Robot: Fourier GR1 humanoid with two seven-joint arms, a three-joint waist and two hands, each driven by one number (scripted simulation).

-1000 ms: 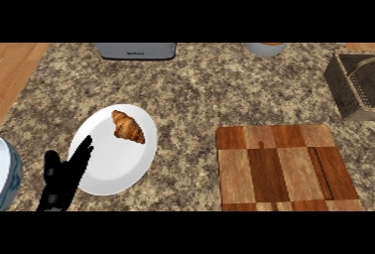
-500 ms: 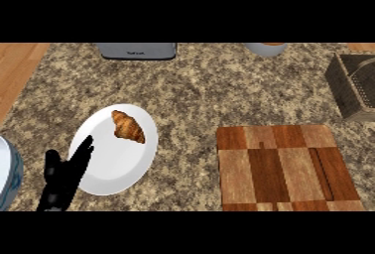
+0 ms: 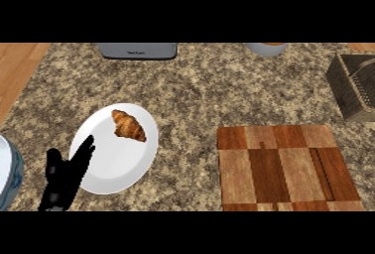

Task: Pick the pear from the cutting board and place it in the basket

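Behind plate, grey toaster, label unreadable, left hand resting

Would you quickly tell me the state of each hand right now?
Left hand: open, fingers straight, holding nothing, at the lower left.
Right hand: not in view.

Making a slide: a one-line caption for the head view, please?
Left hand rests open beside a croissant plate; bare cutting board, basket at right, no pear visible.
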